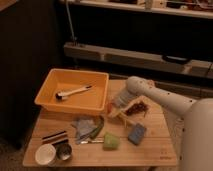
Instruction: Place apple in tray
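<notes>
**A:** What is hard to read here?

**B:** The gripper (115, 103). It sits low over the table, just off the right wall of the tray (47, 100). Its jaws are closed, but I cannot tell whether they clamp the apple (109, 108). Only a small orange-red patch shows at the tip, outside the tray, near its front right corner.

**A:** Is anything else covered?

**B:** The gripper partly covers a pale banana (125, 111) near a dark reddish bunch (139, 107), both right of the tray. The white robot body (197, 135) is cut off by the picture's edge.

**A:** What is inside the tray?

**B:** A white-handled utensil (72, 92), though I cannot make out what kind.

**A:** And the surface?

**B:** A slatted wooden table (150, 152). In front of the tray lie a greyish cloth (82, 125), a green block (111, 141) and a blue sponge (136, 134). A white bowl (46, 154) and a small metal cup (64, 152) stand nearest the camera.

**A:** The room?

**B:** It is dim. Behind the tray is a dark wall with a pale horizontal rail (130, 54), and above that a shelf (140, 9) cut off at the top.
</notes>
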